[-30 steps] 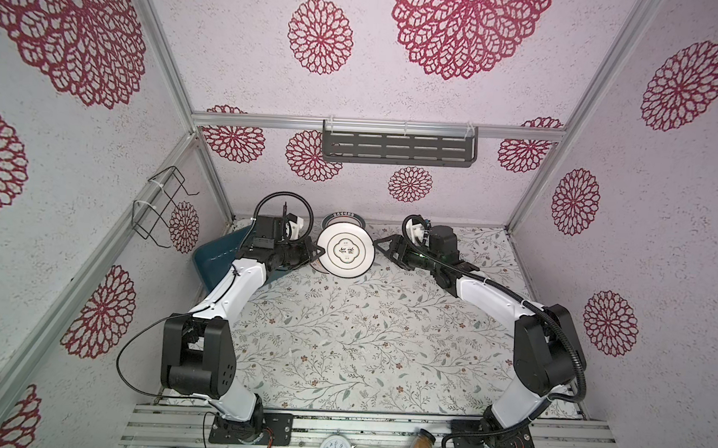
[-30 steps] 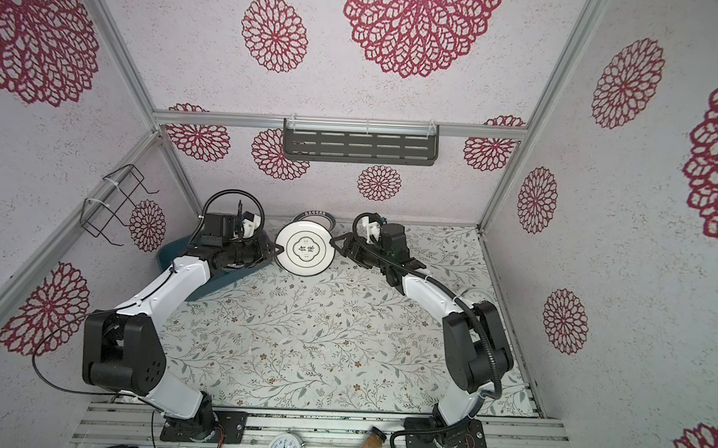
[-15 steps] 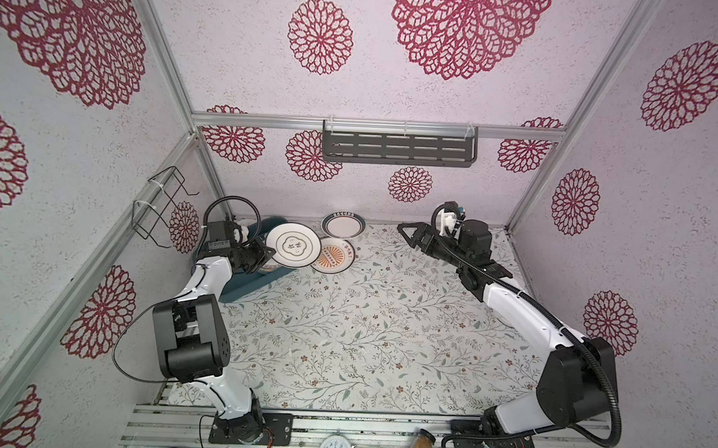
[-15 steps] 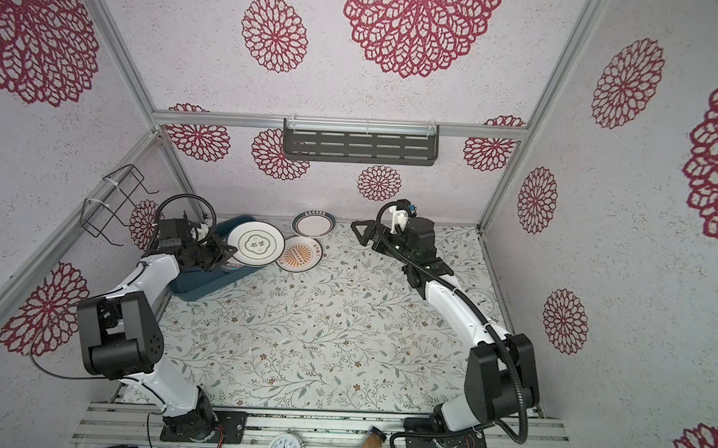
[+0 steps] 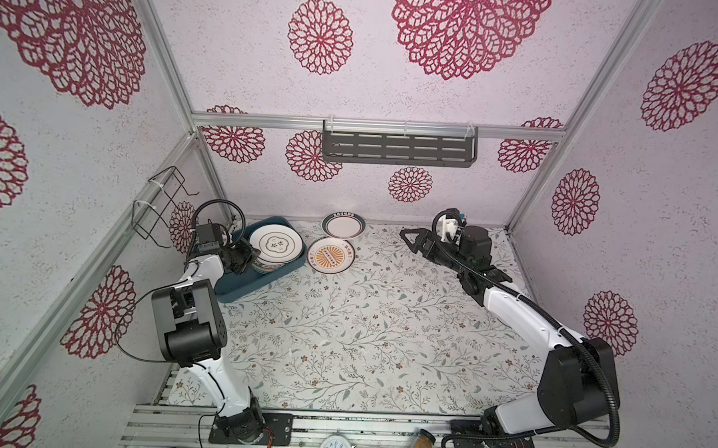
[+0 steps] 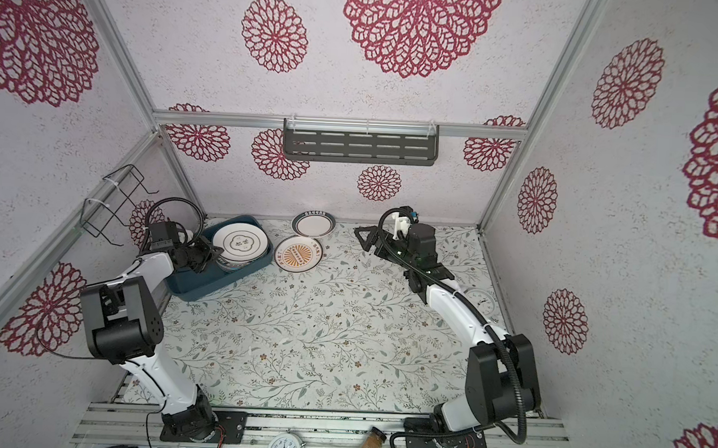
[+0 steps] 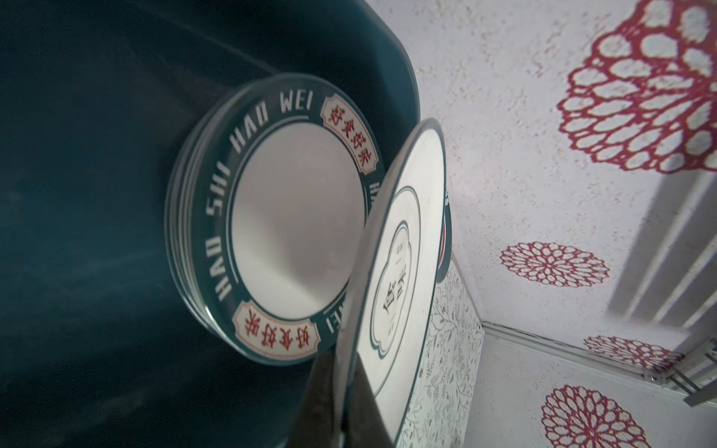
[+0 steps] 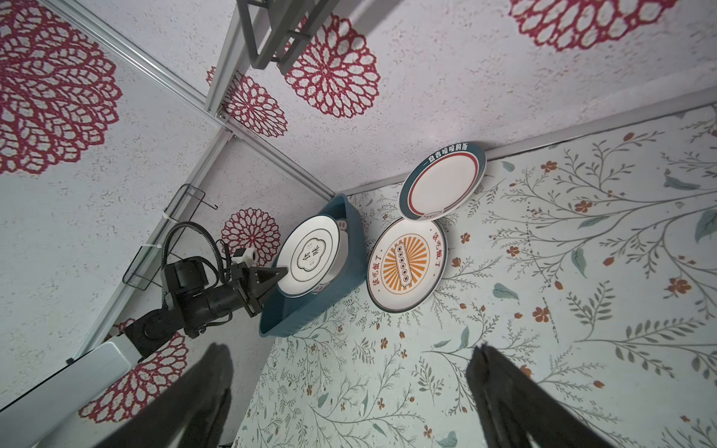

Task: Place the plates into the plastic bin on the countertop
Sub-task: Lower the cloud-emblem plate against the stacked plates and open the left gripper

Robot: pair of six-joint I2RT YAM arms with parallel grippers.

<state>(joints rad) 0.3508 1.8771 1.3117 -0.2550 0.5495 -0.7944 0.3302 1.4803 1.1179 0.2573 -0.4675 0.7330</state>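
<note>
Leafy countertop (image 5: 344, 336), sunburst plate (image 5: 332, 255) beside plastic bin (image 5: 258, 289), wall shelf (image 5: 398, 149) behind

The countertop (image 5: 365, 325) bears plastic bin (image 5: 263, 282), sunburst plate (image 5: 331, 255), teal-rimmed plate (image 5: 343, 225) and clock (image 6: 481, 301).

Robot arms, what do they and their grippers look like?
The left arm and right arm share white shells, bulky black joints and looping black ribbed cables. The left gripper and right gripper are black with triangular frame fingers.

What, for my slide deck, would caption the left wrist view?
Left pincer grips a tilted plate by its rim over the stack in the bin.
</note>
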